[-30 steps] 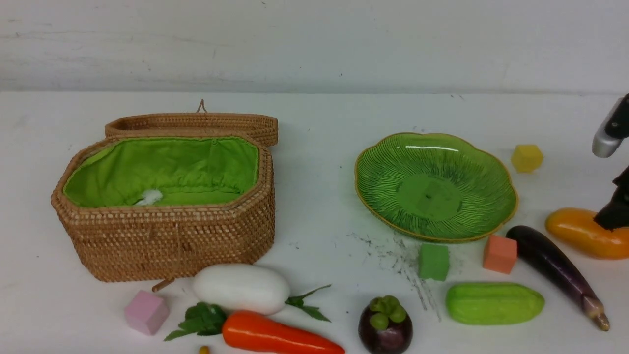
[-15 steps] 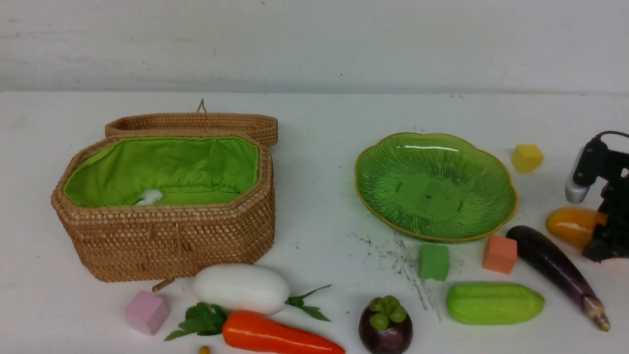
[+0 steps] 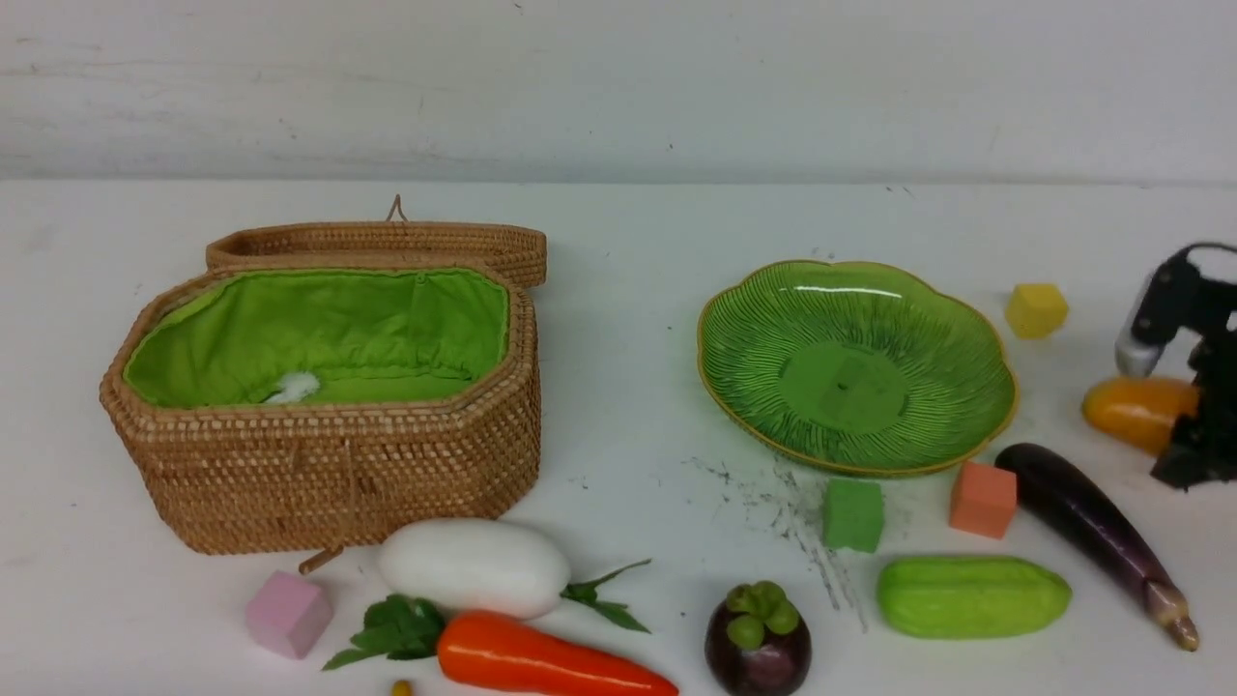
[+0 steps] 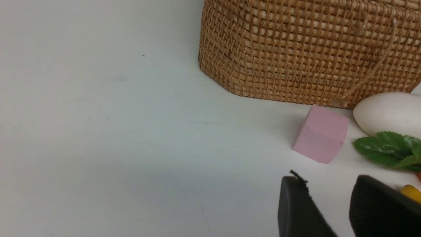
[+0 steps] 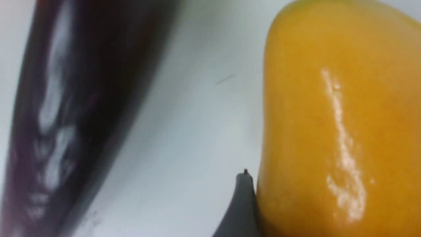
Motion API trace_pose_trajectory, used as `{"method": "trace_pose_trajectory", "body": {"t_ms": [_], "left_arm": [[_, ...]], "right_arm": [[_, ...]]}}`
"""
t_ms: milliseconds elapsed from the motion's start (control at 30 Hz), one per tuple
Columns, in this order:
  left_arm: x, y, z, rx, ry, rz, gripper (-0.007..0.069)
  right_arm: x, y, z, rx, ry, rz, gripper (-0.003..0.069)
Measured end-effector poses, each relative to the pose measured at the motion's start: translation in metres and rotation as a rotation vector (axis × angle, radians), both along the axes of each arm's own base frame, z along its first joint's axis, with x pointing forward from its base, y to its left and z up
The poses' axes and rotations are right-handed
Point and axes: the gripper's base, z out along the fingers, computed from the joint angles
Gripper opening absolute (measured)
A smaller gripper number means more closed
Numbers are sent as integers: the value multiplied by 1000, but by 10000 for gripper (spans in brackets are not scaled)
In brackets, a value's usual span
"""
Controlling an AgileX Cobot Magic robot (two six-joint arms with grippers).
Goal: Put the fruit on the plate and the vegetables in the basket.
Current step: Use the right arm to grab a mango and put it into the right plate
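My right gripper point(image 3: 1191, 440) is at the far right, open at the orange-yellow mango point(image 3: 1136, 411). In the right wrist view one fingertip point(image 5: 243, 197) presses against the mango point(image 5: 329, 115); the other is hidden. The green plate point(image 3: 855, 367) stands bare to its left. The eggplant point(image 3: 1092, 527), cucumber point(image 3: 971, 596), mangosteen point(image 3: 759, 643), carrot point(image 3: 541, 662) and white vegetable point(image 3: 474, 565) lie on the table. The basket point(image 3: 329, 474) stands open. My left gripper point(image 4: 327, 184) is open, with nothing between its fingers, near the pink cube point(image 4: 320, 135).
Foam cubes sit about: yellow point(image 3: 1036, 309), orange point(image 3: 983, 498), green point(image 3: 853, 514), pink point(image 3: 287, 614). The basket lid point(image 3: 387, 242) lies back behind the basket. A small yellow tip point(image 3: 401, 688) shows at the front edge. Dark scuff marks run below the plate.
My right gripper came down over the mango with its jaws open, and the mango has shifted a little. The left gripper has not changed.
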Motion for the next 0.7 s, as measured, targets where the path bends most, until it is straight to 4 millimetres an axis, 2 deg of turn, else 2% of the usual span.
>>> {"method": "trace_pose_trajectory", "body": {"t_ms": [133,200,233,267,333,367,400,500,567,600,700], "left_arm": [[0,0,0,0,0,0,239],[0,0,0,0,0,0,239],[0,0,0,0,0,0,239],[0,0,0,0,0,0,239],[0,0,0,0,0,0,239],[0,0,0,0,0,0,239],[0,0,0,0,0,0,239],[0,0,0,0,0,0,239],[0,0,0,0,0,0,239],[0,0,0,0,0,0,239],[0,0,0,0,0,0,239]], "right_arm": [[2,10,47,112,-104,-88,601],[4,27,70,187,-141,-78,601],[5,38,78,221,-149,-62,601],[5,40,78,222,-148,-58,601],[9,82,91,316,-156,-4,601],[9,94,93,336,-157,15,601],[9,97,93,339,-156,22,601],[14,153,87,395,-171,102,601],[19,170,80,400,-182,121,601],[23,182,72,402,-192,124,601],[35,199,48,407,-203,101,601]]}}
